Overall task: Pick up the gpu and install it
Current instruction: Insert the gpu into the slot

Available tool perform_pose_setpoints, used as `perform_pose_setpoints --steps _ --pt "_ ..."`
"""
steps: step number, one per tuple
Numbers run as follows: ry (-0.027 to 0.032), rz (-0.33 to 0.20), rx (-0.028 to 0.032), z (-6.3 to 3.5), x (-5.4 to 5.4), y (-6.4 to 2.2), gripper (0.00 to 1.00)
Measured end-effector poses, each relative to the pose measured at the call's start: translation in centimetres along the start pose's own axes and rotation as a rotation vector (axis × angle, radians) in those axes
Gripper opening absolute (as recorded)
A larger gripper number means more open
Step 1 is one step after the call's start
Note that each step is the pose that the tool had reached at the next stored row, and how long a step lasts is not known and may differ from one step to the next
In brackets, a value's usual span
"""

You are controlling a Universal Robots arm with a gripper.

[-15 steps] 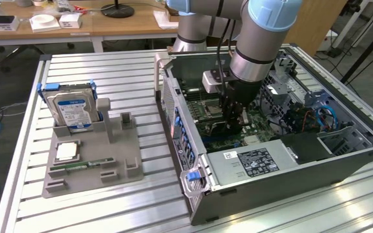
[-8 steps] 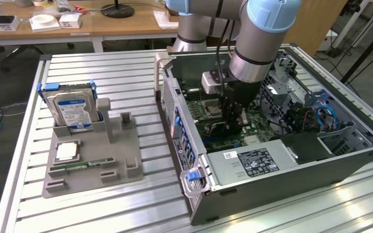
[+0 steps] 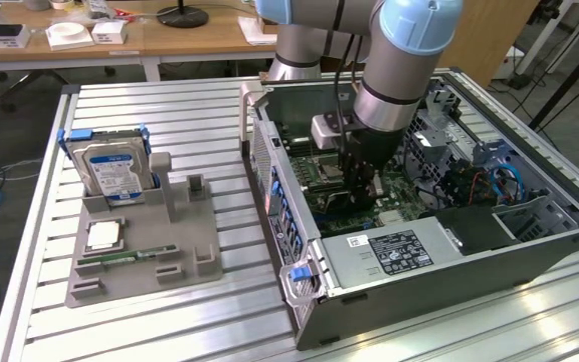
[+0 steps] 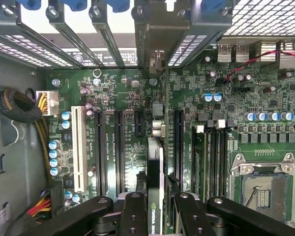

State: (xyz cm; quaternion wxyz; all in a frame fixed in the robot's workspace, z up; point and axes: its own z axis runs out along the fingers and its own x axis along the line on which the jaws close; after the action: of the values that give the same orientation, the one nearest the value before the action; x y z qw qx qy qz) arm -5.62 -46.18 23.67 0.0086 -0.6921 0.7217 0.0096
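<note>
Open around the gpu (image 4: pixel 155 196) standing edge-on at center frame over the motherboard (image 4: pixel 128 128) inside the case (image 3: pixel 421 256), the claw (image 4: pixel 155 209) risks jamming the card if it tilts off its slot (image 4: pixel 178 142).

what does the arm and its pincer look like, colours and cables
The arm has a silver-grey tube body with pale blue joint caps, a black band at the wrist and a black cable down its side. The pincer has black linkage fingers with round pivot pins.
</note>
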Motion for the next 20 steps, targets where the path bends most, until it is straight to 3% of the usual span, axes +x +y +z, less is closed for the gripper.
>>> perform_pose_setpoints --steps 8,9,13,14,20 --pt "-0.0011 0.0 -0.0003 0.06 0.0 0.03 0.26" --pt "-0.0032 0.001 0.0 0.14 0.0 0.06 0.27" --pt "-0.0007 0.0 0.0002 0.05 0.0 0.02 0.38" --pt "-0.0006 0.0 0.0001 -0.16 0.0 0.02 0.45" --pt "-0.0008 0.0 0.0002 -2.87 -0.1 0.03 0.45"
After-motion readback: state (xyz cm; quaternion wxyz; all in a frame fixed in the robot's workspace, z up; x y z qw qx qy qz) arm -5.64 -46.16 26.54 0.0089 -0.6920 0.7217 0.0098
